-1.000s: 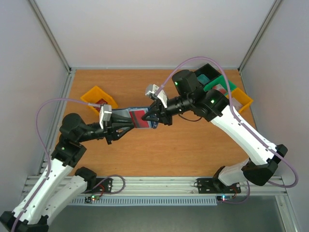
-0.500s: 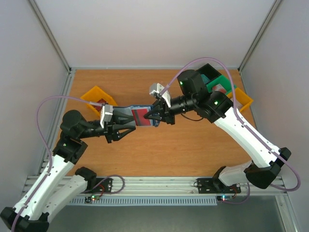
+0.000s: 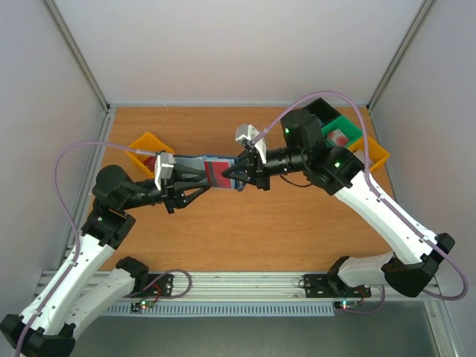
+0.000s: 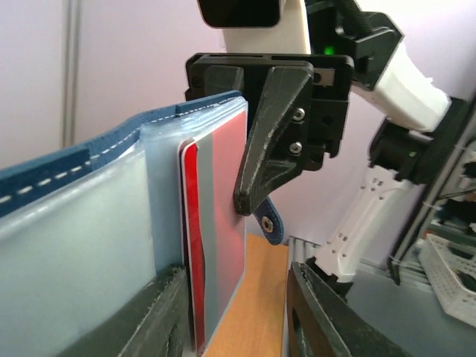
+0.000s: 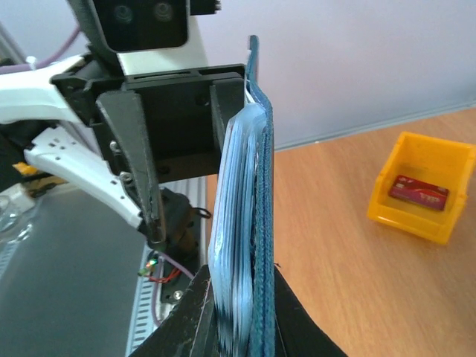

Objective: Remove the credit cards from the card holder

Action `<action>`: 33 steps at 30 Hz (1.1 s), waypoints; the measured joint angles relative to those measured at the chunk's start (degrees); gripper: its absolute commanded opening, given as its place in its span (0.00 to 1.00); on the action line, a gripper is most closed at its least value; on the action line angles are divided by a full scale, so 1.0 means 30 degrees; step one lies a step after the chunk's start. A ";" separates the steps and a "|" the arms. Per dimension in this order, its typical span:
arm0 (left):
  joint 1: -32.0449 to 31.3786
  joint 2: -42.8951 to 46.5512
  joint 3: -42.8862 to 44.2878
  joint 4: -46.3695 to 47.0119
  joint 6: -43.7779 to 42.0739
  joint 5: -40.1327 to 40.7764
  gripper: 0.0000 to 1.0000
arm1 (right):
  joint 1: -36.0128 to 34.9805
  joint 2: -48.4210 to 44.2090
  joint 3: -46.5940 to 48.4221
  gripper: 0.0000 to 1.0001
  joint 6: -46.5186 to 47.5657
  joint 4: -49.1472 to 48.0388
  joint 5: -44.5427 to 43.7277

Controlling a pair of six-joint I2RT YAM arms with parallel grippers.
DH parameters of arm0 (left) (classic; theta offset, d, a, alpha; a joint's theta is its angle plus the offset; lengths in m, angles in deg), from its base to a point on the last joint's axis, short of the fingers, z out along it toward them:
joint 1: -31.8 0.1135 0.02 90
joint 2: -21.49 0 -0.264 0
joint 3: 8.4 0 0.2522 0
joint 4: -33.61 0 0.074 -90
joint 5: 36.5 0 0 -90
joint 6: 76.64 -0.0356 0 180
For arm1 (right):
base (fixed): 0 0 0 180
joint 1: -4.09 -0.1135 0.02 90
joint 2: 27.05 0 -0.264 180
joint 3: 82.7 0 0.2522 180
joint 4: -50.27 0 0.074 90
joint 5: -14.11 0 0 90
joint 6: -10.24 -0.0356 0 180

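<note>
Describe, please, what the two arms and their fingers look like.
Both the left arm and the right arm have white links between rounded black joints, with small green lights on them. A lilac cable loops along each arm. Each wrist carries a white camera box. The fingers are black and triangular.

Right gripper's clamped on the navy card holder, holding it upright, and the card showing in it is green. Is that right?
Not quite. The card showing in the navy card holder is red with a grey stripe, not green, as the left wrist view shows. The rest holds: the right gripper is clamped on the holder, which stands upright.
</note>
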 measured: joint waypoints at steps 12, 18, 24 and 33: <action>-0.0510 0.0131 -0.0430 -0.1443 0.0204 0.3825 0.37 | 0.0277 0.0372 -0.1209 0.02 0.0080 -0.1705 -0.0386; -0.0605 0.0262 -0.0466 -0.1894 -0.0736 0.4823 0.34 | 0.0284 0.0415 -0.1253 0.02 0.0699 -0.1472 -0.0182; -0.0182 -0.0299 -0.0852 -0.0743 0.0546 0.2747 0.21 | 0.0357 0.0408 -0.1253 0.03 0.0831 -0.0969 0.0233; -0.0168 -0.0663 -0.0918 -0.0306 0.1639 0.1195 0.18 | 0.0532 0.0029 -0.1494 0.04 0.1078 -0.0211 0.0780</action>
